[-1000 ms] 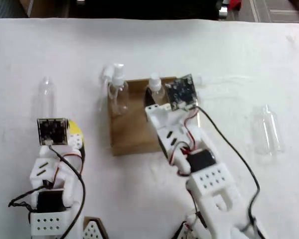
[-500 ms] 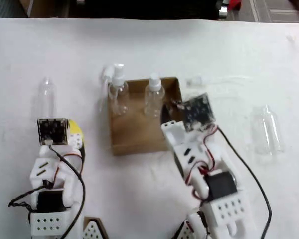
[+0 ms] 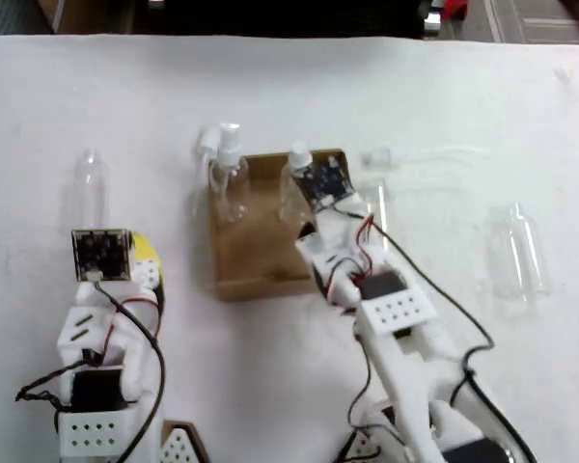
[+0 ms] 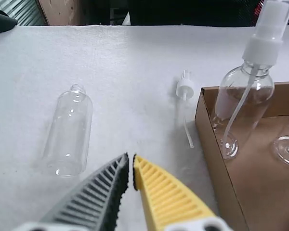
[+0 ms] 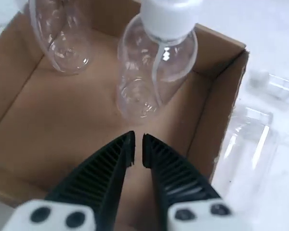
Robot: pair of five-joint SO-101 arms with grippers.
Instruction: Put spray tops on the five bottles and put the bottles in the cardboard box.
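Bottles [image 3: 229,183]: two with tops stand in box [image 3: 261,265], bare bottle [image 3: 92,183] lies well left, others right, loose top [image 4: 184,89] beside box; left gripper [image 4: 130,168] and right gripper [image 5: 137,144] nearly closed, empty; three seemingly yet to cap and box.

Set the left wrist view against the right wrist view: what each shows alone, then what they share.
Left wrist view adds: the left pincer, an uncapped bottle lying on its side, and a loose spray top. Right wrist view adds: the right pincer and a clear bottle lying outside the cardboard box. Shared: that box with standing bottles inside.
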